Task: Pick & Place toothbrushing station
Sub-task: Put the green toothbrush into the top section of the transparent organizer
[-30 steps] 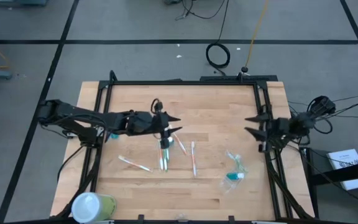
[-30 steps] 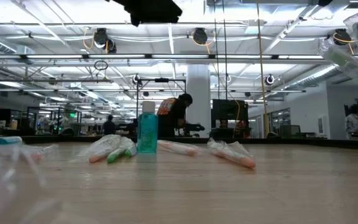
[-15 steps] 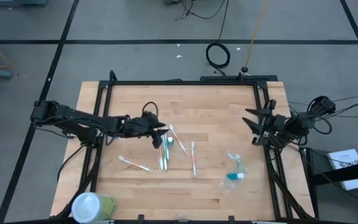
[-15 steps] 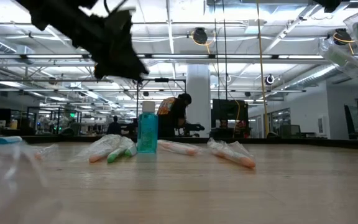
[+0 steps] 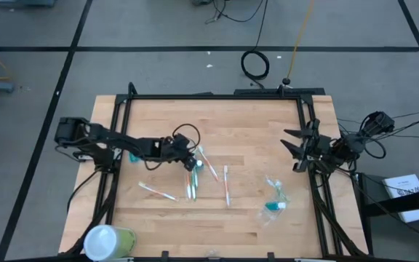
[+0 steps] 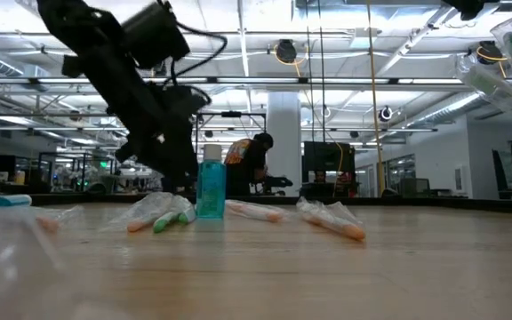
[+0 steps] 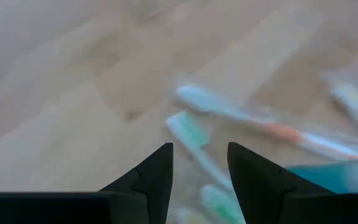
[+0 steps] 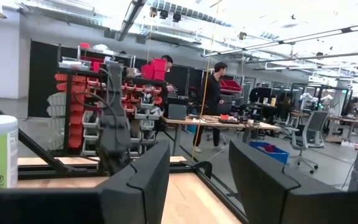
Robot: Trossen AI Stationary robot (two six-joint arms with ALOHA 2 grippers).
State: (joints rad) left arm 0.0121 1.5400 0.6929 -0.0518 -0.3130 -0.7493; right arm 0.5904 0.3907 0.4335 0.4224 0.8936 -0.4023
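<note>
Apparently nothing is placed yet: the left gripper (image 5: 190,158), fingers apart and empty, hangs over the scattered toothbrushes (image 5: 193,180); right gripper (image 5: 291,149) waits, open.

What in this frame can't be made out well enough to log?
- Left tool: open over the toothbrushes in its wrist view; motion blur hides which one it targets.
- Teal tube, low view: the tube itself hides what is behind it.
- Clear holder, high view: too small to read its contents.
- Right tool: waits open at the table edge.
</note>
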